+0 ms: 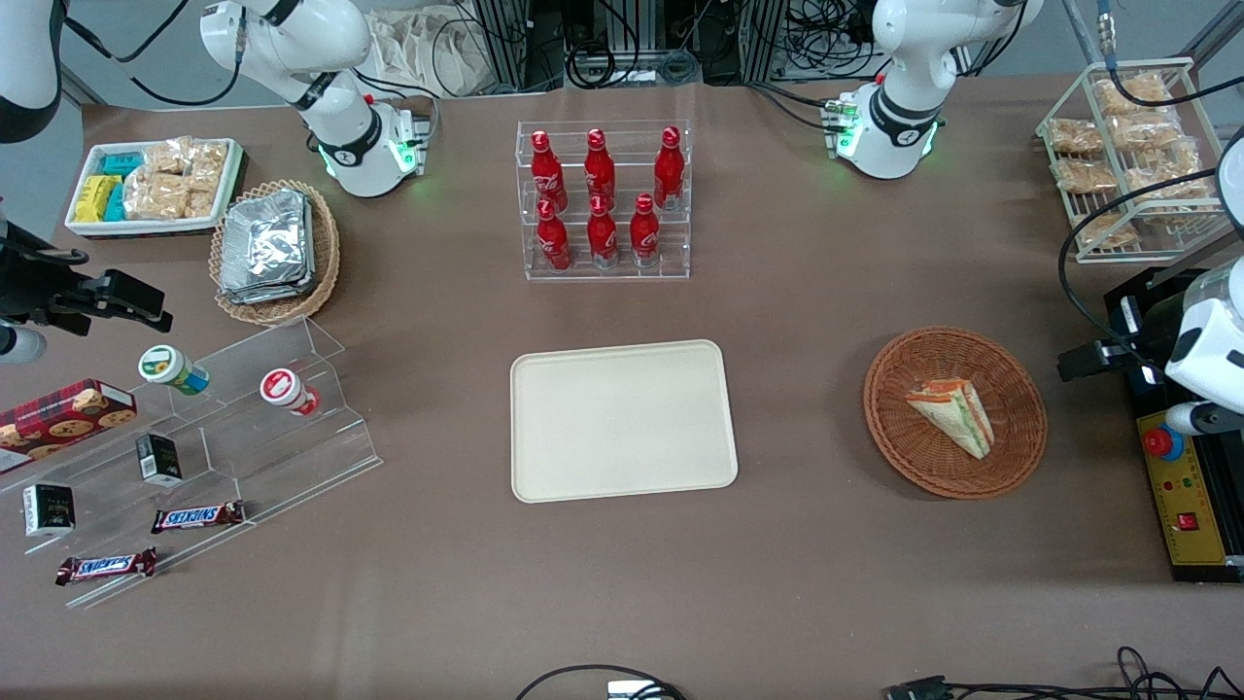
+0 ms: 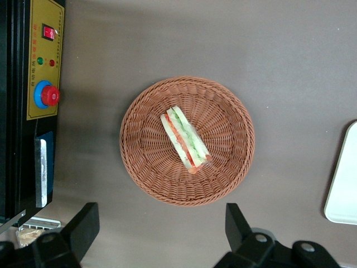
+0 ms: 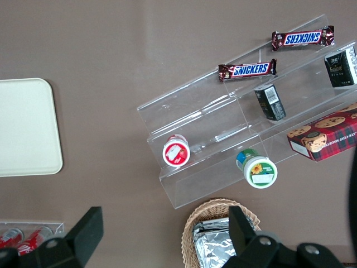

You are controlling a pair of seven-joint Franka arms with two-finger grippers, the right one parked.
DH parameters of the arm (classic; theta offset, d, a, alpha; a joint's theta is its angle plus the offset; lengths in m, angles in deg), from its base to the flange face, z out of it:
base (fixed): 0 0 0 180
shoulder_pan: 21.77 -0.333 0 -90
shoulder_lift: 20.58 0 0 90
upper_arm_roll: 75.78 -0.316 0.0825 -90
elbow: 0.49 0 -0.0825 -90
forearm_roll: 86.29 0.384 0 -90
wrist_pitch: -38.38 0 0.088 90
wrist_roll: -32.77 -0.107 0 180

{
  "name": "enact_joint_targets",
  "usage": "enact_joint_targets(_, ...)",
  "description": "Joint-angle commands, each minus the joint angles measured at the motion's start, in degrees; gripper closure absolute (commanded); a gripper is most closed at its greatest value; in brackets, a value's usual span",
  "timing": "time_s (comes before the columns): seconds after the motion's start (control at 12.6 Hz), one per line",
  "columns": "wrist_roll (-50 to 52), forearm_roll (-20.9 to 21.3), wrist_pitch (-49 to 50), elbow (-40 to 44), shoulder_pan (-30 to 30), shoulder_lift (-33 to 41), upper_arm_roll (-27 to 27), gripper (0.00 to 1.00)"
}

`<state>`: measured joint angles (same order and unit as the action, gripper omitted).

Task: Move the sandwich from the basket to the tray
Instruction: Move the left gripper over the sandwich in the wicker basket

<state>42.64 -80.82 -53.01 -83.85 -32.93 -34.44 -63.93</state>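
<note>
The small triangular clear-wrapped sandwich (image 1: 952,416) lies in the round reddish-brown wicker basket (image 1: 1011,442) near the tabletop's working-arm edge, so the spread, empty gripper (image 2: 162,234) above should descend squarely over the wedge before carrying it to the cream rectangular plastic tray (image 1: 622,419).
</note>
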Motion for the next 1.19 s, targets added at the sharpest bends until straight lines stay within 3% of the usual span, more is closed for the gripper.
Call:
enact_joint_targets(0.0,-0.5,0.8,1.7,2.0,0.1,-0.7,-0.6,0.00)
enact_joint_targets(0.48,1.6,2.3,1.5,-0.7,0.6,-1.6,-1.2,0.00)
enact_joint_targets(0.87,26.3,2.2,0.1,-11.6,3.9,2.3,-0.3,0.00)
enact_joint_targets(1.11,34.8,2.1,-12.0,-22.9,4.3,6.6,-0.3,0.00)
